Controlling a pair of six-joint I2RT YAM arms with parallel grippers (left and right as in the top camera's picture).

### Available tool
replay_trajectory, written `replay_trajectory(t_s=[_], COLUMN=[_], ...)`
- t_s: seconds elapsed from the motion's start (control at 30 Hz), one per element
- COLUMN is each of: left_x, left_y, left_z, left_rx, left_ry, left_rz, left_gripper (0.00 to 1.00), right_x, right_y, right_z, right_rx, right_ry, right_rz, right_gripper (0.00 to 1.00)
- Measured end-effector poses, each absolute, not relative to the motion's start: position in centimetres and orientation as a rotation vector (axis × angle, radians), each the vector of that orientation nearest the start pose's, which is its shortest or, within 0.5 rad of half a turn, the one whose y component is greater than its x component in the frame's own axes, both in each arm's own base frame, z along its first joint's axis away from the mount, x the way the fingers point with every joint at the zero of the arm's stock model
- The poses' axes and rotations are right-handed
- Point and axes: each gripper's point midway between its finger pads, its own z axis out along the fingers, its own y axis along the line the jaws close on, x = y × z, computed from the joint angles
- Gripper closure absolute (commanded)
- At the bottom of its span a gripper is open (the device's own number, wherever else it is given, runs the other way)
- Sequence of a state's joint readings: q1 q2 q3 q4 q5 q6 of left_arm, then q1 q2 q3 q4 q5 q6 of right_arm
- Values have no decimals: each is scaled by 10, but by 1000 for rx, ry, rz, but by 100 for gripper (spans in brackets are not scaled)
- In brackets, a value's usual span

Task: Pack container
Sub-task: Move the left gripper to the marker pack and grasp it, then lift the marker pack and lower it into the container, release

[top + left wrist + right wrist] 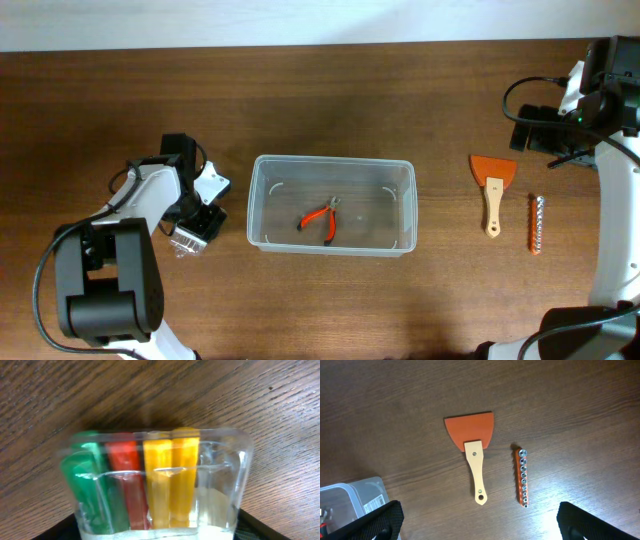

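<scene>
We see the container (332,159) mid-bench (330,300), its long axis left-right and its mouth up, with pliers (322,217) inside and open bench along every edge. To its left, the left end effector (190,235) is closing on a clear case (155,480). To its right, the right end effector (480,512) hangs spread wide near a scraper (472,445) and a socket rail (522,477).

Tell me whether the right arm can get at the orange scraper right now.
Probably yes. The right gripper hangs open above the scraper, which lies flat on the table; nothing covers it. The socket rail lies beside it, apart, so it should not interfere.
</scene>
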State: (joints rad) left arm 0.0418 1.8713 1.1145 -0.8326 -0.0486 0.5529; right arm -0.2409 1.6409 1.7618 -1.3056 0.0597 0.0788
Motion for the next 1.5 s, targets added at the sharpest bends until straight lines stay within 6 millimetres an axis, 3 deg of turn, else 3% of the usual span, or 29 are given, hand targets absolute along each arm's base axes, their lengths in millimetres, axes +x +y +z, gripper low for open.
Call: replay_trajectory(t_s=[0.4, 0.47, 0.53, 0.6, 0.9, 1.03, 1.17, 1.23, 1.3, 1.37, 1.43, 1.5], left_x=[312, 312, 312, 312, 324, 349, 378, 394, 401, 404, 396, 379], left_y=[21, 21, 21, 21, 27, 29, 24, 10, -15, -56, -101, -144], left_z=[-5, -5, -5, -5, 7, 41, 103, 148, 187, 223, 245, 252], left_rx=[802, 802, 802, 802, 761, 718, 678, 678, 725, 839, 1003, 1176], left_ry=[3070, 3070, 3070, 3070, 3087, 3041, 2920, 2800, 2695, 2553, 2426, 2327], left_rz=[66, 66, 66, 66, 107, 141, 145, 127, 75, -3, -82, -162], left_gripper=[55, 67, 91, 98, 98, 98, 98, 98, 98, 98, 98, 98], right_x=[354, 354, 354, 354, 354, 354, 354, 354, 354, 354, 354, 354], right_y=[-97, -97, -98, -97, -97, -97, -97, -98, -97, -97, -97, -97], right_z=[238, 238, 238, 238, 238, 238, 238, 238, 238, 238, 238, 238], right_rx=[455, 455, 456, 455, 455, 456, 455, 456, 456, 455, 456, 456], right_ry=[2721, 2722, 2721, 2721, 2721, 2721, 2722, 2721, 2722, 2722, 2722, 2721], right_rz=[-126, -125, -126, -126, -125, -126, -125, -126, -125, -126, -126, -125], right_gripper=[1, 1, 1, 1, 1, 1, 1, 1, 1, 1, 1, 1])
